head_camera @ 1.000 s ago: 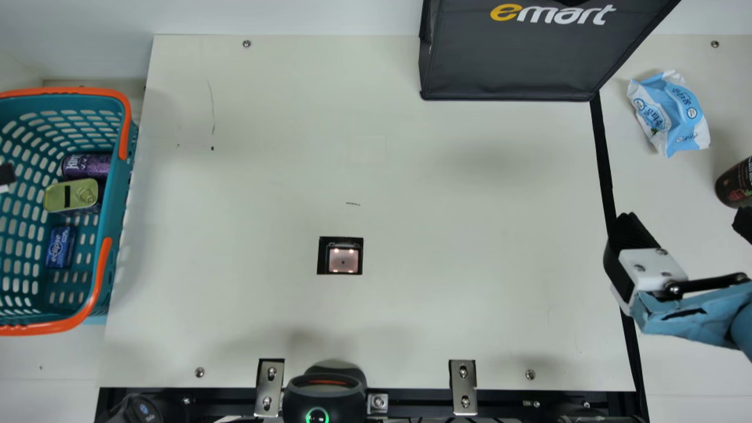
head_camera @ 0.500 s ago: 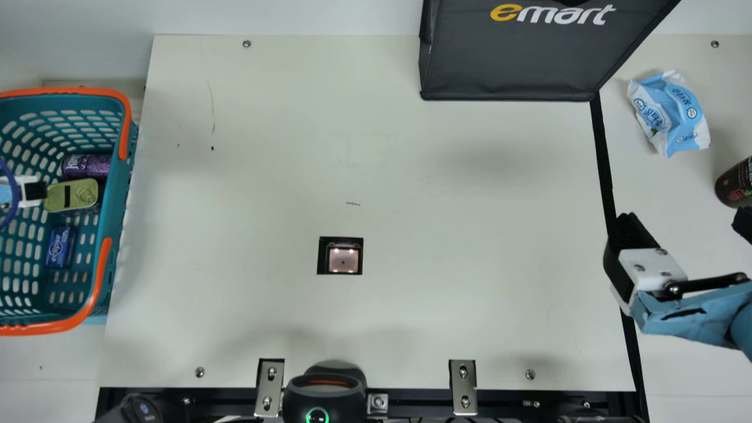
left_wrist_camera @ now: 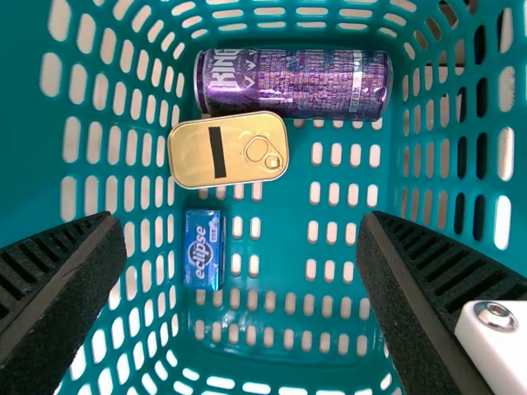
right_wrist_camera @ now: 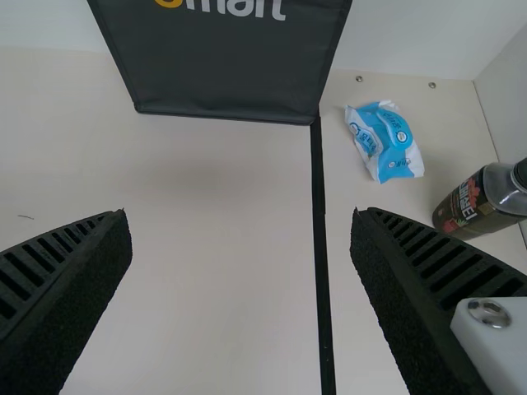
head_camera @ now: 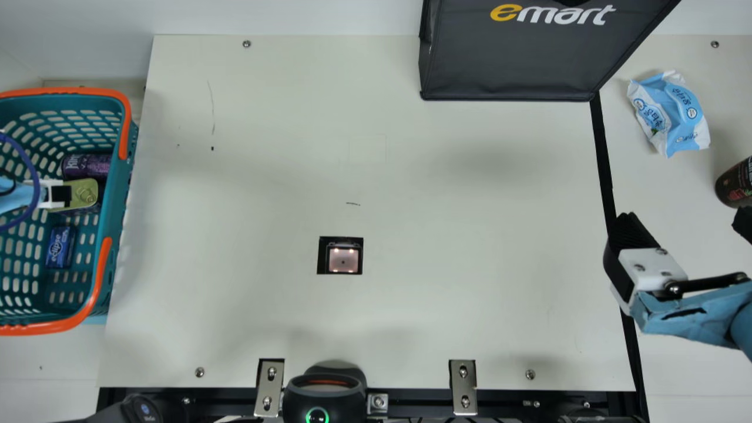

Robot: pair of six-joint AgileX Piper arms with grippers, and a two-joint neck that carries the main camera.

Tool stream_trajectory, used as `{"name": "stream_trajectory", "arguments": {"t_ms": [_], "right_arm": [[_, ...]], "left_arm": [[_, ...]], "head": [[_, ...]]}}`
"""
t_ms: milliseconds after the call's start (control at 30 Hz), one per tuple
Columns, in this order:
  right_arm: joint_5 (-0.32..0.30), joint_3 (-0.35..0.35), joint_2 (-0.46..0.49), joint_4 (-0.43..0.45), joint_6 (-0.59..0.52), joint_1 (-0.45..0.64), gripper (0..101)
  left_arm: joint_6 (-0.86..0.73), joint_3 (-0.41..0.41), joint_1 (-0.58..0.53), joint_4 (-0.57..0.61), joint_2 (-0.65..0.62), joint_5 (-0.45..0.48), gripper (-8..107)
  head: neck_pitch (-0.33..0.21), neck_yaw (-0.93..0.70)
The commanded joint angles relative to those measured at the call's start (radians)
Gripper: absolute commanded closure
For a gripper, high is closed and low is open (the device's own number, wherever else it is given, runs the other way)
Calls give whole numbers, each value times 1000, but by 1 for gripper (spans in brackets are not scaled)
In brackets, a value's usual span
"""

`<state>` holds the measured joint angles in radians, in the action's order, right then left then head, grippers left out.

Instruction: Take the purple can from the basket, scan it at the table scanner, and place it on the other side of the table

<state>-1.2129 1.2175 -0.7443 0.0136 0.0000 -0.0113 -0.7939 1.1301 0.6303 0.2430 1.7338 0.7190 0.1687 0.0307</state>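
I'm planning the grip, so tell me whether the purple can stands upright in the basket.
No, the purple can lies on its side in the teal basket, beside the gold tin.

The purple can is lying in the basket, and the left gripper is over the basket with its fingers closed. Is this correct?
Not closed: the left wrist view shows the left gripper open. It is indeed over the basket, where the purple can is lying.
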Motion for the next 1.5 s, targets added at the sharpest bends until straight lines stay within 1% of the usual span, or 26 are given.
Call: {"name": "stream_trajectory", "arguments": {"t_ms": [0,367,800,1067,1467], "right_arm": [[0,0,0,0,0,0,6],[-2,0,0,0,0,0,6],[-2,0,0,0,0,0,6],[-2,0,0,0,0,0,6],[-2,0,0,0,0,0,6]], "left_arm": [[2,2,-1,2,14,-5,9],[9,8,-5,24,73,-33,9],[52,5,-4,57,111,-63,9],[153,-12,-7,63,121,-97,9],[343,-80,-41,82,97,-190,9]], "head": [[-30,-3],[-30,-3],[-30,-3],[-30,-3],[-30,-3]]}}
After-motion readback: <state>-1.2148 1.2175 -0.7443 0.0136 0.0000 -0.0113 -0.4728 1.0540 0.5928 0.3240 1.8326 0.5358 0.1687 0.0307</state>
